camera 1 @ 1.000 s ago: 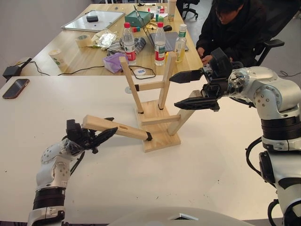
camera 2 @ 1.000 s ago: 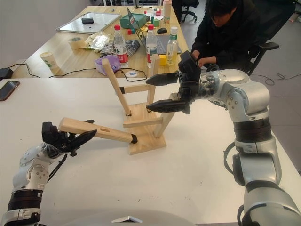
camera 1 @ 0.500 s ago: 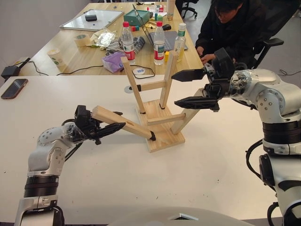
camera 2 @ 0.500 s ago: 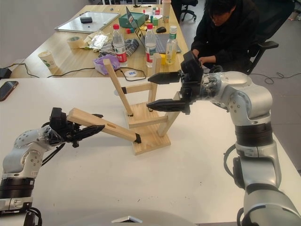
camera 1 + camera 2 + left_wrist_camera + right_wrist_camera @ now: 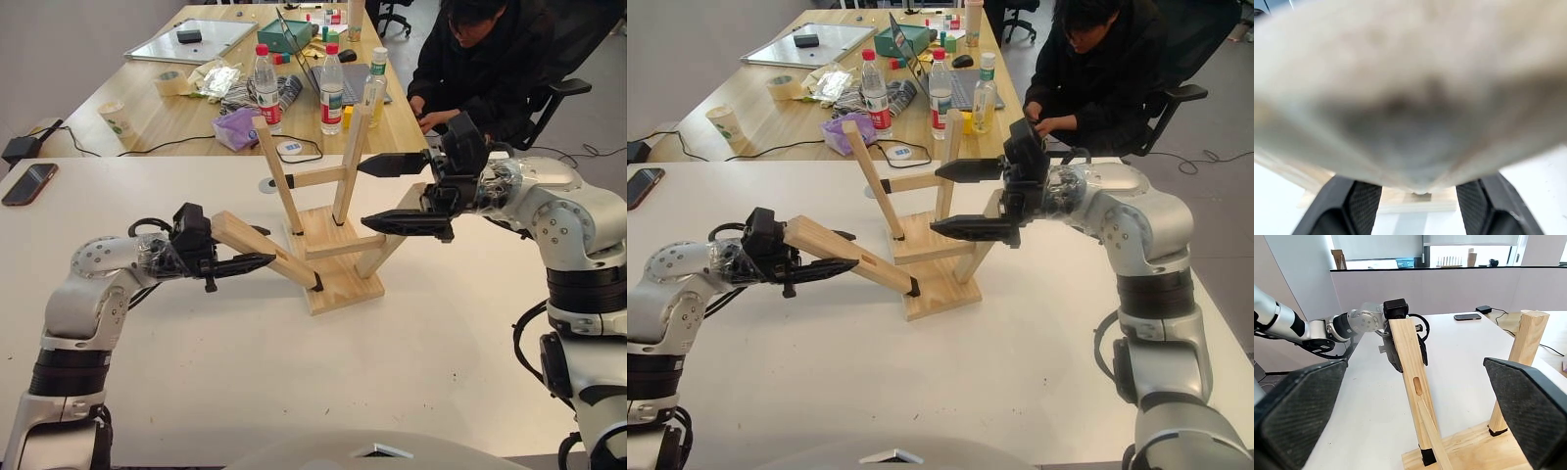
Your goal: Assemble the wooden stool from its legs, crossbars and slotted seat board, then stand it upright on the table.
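Note:
The stool lies upside down on the white table, its seat board (image 5: 343, 284) flat on the surface. Two legs (image 5: 277, 174) stand up at the back, joined by a crossbar (image 5: 315, 178). A third leg (image 5: 266, 252) slants out low to the left, foot against the board's front corner, and my left gripper (image 5: 250, 250) is shut on its outer end. In the left wrist view that wood is close over the fingers (image 5: 1364, 205). My right gripper (image 5: 380, 194) hangs open over the board's right side, above the fourth leg (image 5: 380, 253); its pads (image 5: 1298, 411) frame the slotted leg (image 5: 1413, 382).
A phone (image 5: 24, 183) lies at the white table's far left. Behind is a wooden table with water bottles (image 5: 333, 90), a paper cup (image 5: 120, 121), tape and a laptop. A person sits at the back right. The near half of the white table is bare.
My left arm has carried the slanted leg's outer end up and to the right, so the leg is steeper. The seat board slid a little right. The right gripper stays open, slightly lower.

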